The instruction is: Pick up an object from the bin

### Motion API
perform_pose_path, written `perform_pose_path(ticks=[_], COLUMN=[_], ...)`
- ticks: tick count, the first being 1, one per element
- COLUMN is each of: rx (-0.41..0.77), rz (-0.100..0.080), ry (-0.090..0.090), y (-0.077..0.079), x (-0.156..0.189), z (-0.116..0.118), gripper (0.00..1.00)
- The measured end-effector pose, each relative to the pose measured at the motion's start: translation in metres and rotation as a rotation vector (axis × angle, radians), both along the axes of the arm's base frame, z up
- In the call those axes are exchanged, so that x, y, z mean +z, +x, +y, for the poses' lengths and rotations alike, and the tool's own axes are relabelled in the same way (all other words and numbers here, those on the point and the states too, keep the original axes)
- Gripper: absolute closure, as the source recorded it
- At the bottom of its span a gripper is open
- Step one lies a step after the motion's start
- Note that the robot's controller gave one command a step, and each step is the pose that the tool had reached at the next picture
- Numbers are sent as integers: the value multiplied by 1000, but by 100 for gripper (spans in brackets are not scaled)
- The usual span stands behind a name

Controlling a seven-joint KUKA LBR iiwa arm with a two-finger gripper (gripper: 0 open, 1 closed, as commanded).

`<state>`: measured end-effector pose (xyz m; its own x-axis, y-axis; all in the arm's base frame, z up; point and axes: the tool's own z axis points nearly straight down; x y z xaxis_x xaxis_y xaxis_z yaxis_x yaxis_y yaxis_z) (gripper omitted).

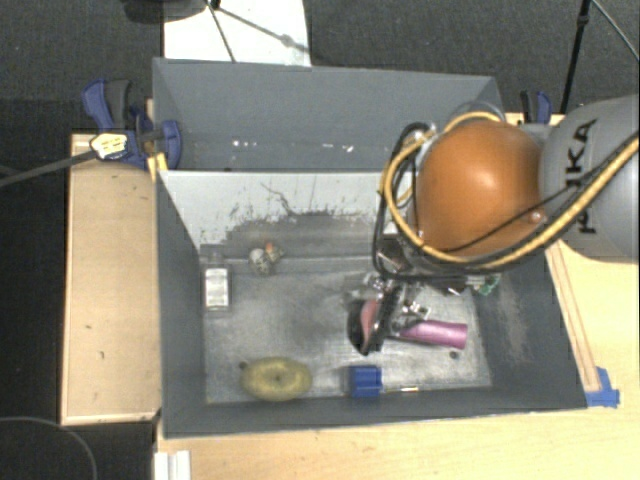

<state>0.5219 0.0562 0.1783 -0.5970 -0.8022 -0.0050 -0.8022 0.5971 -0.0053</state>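
Pink cylinder (440, 332) flat on the floor of the grey metal bin (300, 118), right of centre and toward the near wall, long axis running roughly left to right, right end a touch lower in the view. Tool (370, 330) low over the floor just beside the cylinder's left end, dark, pointing down and slightly leftward; touching the cylinder or apart from it, cannot tell. Paler pink patch at the tool itself, just above its tip; part of the cylinder or some other thing, cannot tell. State of the tool, whether spread, pressed together or pinching something, cannot tell from this angle either. Above the tool, a rounded orange cover (480, 188) on the wrist, ringed by looping yellow and black cables (392, 183), with the grey arm (600, 188) coming in from the right. Small blue block (363, 379) just below the tool, close to the near wall. Yellowish ring (275, 378) farther left along the same wall, well apart from the tool. White block (216, 288) near the left wall. Small greyish lump (263, 258) toward the back left, too small to name.
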Motion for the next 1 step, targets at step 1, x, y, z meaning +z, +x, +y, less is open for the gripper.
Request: perform_pose_path(ticks=[1], rx=[16], rz=[-1], ry=[1], y=[-6], x=[63], z=[4], gripper=[100])
